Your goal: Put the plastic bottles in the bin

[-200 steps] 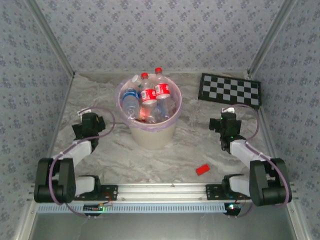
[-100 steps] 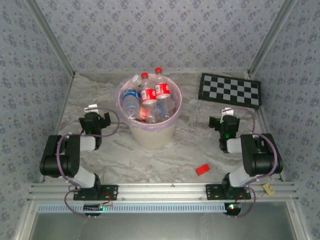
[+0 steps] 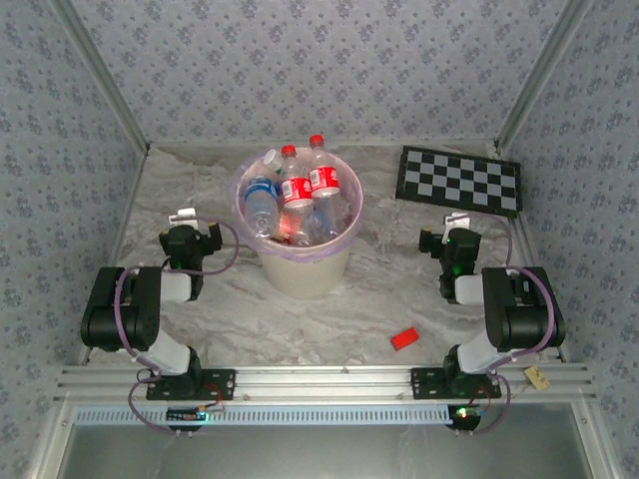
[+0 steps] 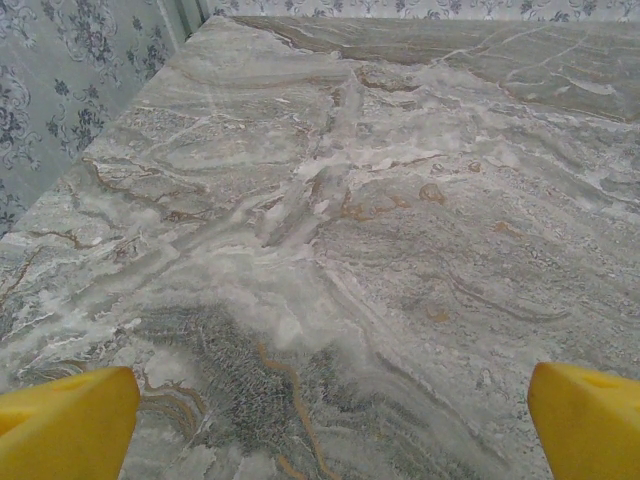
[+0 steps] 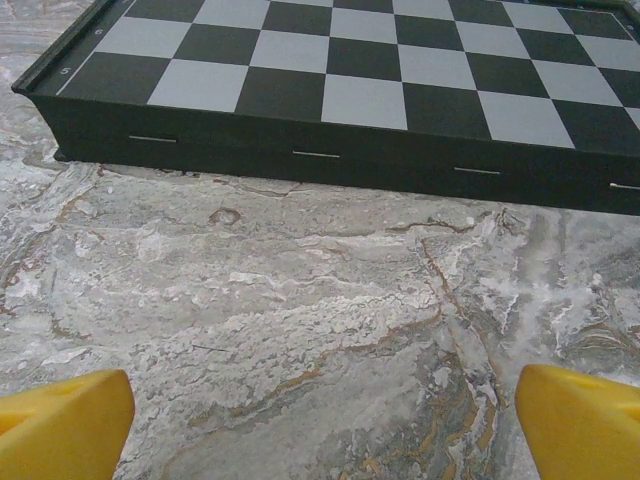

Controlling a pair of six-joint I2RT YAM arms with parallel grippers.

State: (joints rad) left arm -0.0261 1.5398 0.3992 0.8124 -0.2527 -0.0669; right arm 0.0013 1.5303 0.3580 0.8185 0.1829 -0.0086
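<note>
The cream bin [image 3: 300,267] with its pink-purple liner stands at the table's middle back. Several clear plastic bottles [image 3: 297,200] with red and blue labels are packed upright inside it, two red caps poking above the rim. My left gripper [image 3: 184,239] rests low to the left of the bin, reaching forward from its arm. In the left wrist view its yellow fingertips [image 4: 68,425] stand wide apart over bare marble, open and empty. My right gripper [image 3: 454,242] sits to the right of the bin, its yellow fingertips [image 5: 580,420] also wide apart, open, nothing between them.
A black-and-grey chequered board [image 3: 460,180] lies at the back right; its near edge [image 5: 330,150] faces the right gripper. A small red block [image 3: 403,338] lies on the marble table [image 3: 329,319] near the front right. Patterned walls close in the sides and back.
Between one second and half a second ago both arms moved forward, elbows shifting towards the back of the table. Since then neither has visibly moved. The bottles and bin stayed put.
</note>
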